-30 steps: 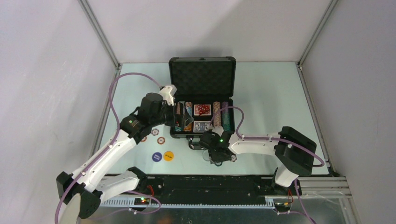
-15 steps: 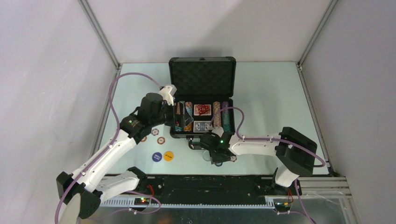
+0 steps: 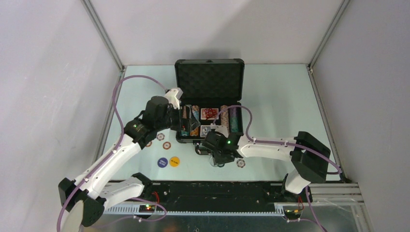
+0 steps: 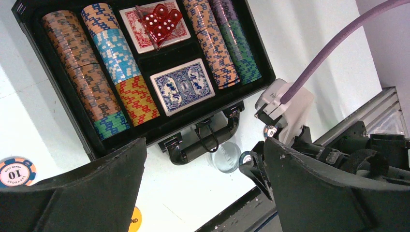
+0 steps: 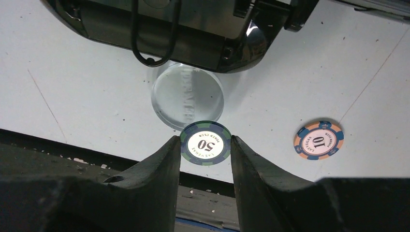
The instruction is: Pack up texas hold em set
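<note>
**Q:** What does the right end effector [image 5: 206, 147] hold?

**A:** Its fingers [image 5: 159, 166] are partly closed on the 50 chip [image 5: 206, 140], one finger against each side of the rim. Just beyond the fingertips, a clear round button [image 5: 187, 99] lies flat on the white bench [image 5: 72, 87]. In the wrist view the chip's far edge overlaps the button's near edge. Beyond the button is the handle [image 5: 150, 46] of the black case [image 5: 203, 24]. A 10 chip [image 5: 318, 139] lies flat to the right of the right finger, well apart from it.

**Q:** And the left end effector [image 4: 203, 154]?

**A:** Its fingers are spread wide, with nothing between them. The case lies ahead of the fingertips with its foam-lined lid [image 3: 209, 82] open. Rows of striped chips [image 4: 104, 72] stand on edge in the left and right compartments. In the middle, the blue-backed deck [image 4: 183, 86] is nearer the fingers and the red-backed deck [image 4: 142, 36] farther. The red dice [image 4: 160, 17] rest on the red-backed deck. Outside the left finger, a second 10 chip [image 4: 14, 172] lies on the bench. The edge of a yellow button [image 4: 134, 221] shows between the fingers, far below them.
</note>
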### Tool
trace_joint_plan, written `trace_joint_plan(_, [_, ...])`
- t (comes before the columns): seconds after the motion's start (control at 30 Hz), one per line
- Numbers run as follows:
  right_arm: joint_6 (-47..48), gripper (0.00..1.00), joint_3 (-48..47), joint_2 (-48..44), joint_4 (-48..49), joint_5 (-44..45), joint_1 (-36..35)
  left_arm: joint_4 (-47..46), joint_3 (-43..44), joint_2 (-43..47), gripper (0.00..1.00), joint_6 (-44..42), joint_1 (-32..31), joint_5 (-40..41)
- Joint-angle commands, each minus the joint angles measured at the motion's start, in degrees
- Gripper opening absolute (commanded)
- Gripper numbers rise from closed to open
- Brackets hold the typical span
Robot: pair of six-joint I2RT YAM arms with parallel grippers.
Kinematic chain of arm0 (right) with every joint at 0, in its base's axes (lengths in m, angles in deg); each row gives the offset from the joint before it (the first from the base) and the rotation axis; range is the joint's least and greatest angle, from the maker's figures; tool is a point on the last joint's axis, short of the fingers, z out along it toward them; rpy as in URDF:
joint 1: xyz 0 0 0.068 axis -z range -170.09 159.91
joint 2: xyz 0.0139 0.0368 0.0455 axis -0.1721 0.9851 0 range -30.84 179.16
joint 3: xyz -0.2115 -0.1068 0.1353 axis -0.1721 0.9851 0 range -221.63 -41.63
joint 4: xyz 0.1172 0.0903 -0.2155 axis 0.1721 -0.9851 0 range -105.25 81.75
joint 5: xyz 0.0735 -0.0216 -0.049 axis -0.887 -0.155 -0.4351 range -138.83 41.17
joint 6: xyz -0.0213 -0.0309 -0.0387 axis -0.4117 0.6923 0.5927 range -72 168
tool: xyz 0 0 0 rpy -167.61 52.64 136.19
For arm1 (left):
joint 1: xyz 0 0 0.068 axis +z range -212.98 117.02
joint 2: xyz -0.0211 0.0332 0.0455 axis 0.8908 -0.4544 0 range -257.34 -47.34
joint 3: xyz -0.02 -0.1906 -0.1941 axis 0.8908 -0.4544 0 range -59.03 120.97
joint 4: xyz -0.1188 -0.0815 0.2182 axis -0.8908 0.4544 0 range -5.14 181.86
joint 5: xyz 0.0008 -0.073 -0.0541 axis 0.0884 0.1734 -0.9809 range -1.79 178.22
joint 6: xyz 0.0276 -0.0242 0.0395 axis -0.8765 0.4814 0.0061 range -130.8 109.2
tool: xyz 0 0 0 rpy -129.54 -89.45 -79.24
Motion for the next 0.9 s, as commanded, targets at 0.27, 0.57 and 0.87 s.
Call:
trace_joint_plan(0.27, [1.16,0.44,-2.12,3.96,0.98,0.87,-0.1,-0.67,-0.08,1.31,0.95,0.09,0.47,-0.51])
trace_joint_plan(0.57, [1.47,0.45,-2.16,5.14,3.79,0.5,-0.24,-0.67,-0.25,1.41,0.96,0.14,0.47,-0.62])
trace_joint_plan(0.87, [1.46,0.45,-2.19,6.55,3.53,-0.05,-0.89,-0.67,-0.35,1.52,0.95,0.17,0.46,-0.46])
